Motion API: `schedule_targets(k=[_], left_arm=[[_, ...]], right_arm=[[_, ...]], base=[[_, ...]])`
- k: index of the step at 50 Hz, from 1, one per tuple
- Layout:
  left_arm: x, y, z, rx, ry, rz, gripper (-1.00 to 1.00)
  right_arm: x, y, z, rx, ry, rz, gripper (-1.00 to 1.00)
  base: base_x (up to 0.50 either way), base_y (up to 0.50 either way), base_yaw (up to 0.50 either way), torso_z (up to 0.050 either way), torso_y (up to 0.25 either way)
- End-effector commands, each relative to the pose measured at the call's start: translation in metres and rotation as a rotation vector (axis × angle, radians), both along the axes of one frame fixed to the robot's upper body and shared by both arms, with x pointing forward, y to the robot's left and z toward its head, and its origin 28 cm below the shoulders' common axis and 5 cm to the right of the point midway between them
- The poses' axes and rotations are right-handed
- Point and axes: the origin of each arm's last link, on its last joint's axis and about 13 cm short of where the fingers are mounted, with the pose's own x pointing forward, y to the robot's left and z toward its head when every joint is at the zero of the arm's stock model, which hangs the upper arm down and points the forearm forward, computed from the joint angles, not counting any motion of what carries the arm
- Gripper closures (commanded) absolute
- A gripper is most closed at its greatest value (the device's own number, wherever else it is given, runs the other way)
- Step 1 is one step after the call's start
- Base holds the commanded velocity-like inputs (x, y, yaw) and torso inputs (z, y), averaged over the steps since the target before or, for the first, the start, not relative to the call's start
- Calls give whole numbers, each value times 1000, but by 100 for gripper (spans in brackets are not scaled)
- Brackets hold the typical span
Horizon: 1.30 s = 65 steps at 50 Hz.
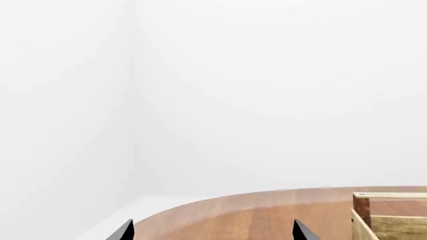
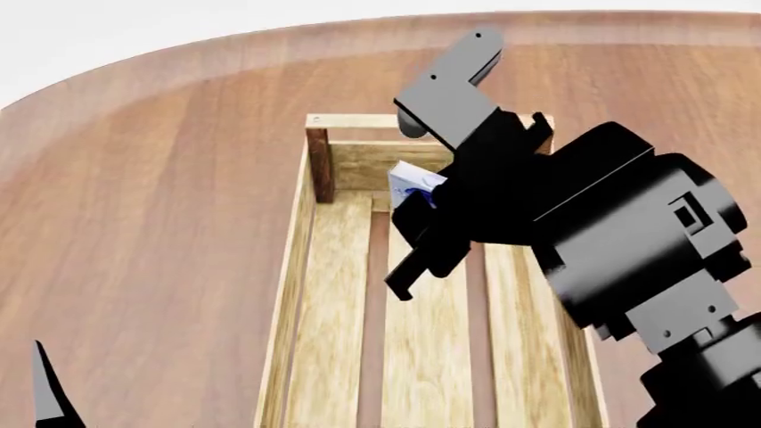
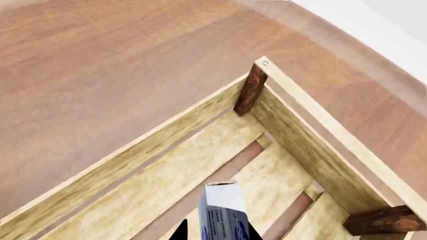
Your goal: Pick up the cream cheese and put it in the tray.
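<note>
right gripper (image 3: 217,235) clamped on small white-grey cream cheese box (image 3: 223,215) | over light-wood slatted tray (image 2: 289,276), 12 o'clock end | box light, stiff; hold flat sides | left gripper (image 1: 212,232) apart

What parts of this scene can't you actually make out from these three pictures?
- Cream cheese: the right wrist view's edge cuts off its lower part; in the head view the right gripper covers most of it.
- Whether the box touches the tray floor: not shown in any view.
- Tray's near end: cut off by the head view's edge, partly behind the right arm.
- Left gripper: only two fingertips show; it holds nothing.
</note>
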Motion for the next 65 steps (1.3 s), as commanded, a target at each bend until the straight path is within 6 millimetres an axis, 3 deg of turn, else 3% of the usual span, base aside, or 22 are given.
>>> schedule_targets(k=[1, 65], left_arm=[[0, 0, 0, -1, -4, 4, -100], [0, -1, -2, 7, -8, 15, -100]], right_arm=[[2, 0, -3, -23, 91, 113, 100], [1, 12, -8, -103, 82, 140, 100]], base=[[0, 0, 0, 0, -84], [0, 0, 0, 0, -80]])
